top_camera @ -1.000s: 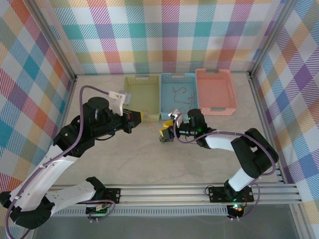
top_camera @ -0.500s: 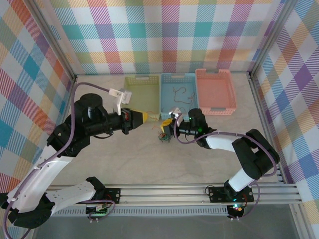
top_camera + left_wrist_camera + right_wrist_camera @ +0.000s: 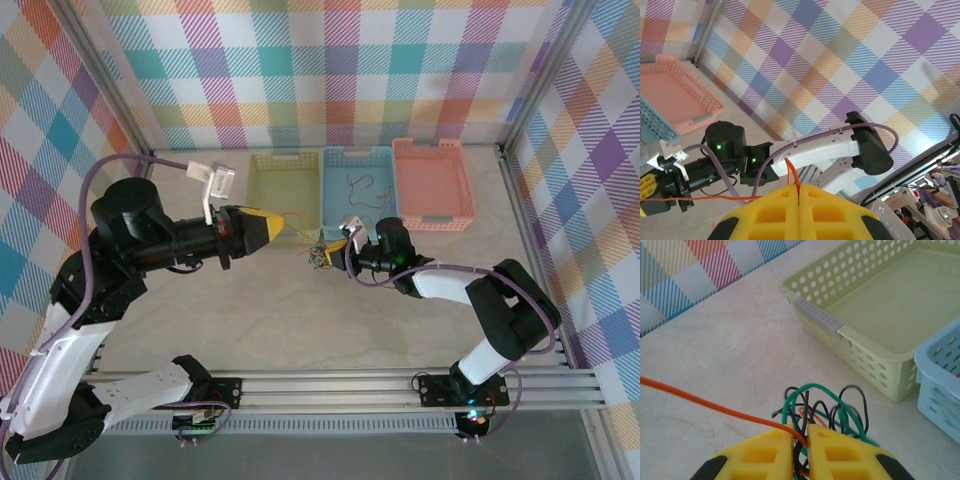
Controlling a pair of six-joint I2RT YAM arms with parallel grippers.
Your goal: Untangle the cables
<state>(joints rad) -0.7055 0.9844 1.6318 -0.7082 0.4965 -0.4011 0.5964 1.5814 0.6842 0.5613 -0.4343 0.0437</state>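
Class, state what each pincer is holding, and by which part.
Left pincer: the orange cable, pinched near one end. Right pincer: the tangle of green and dark cables, clamped at its near edge.

The cables [image 3: 812, 386] are orange, green and black. The baskets [image 3: 358, 154] are yellow-green, light blue and pink, the walls [image 3: 330, 70] pastel plaid.

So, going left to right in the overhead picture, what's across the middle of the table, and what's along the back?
Middle: left fingers → orange cable → tangle → right fingers. Back: yellow basket → blue basket → pink basket.
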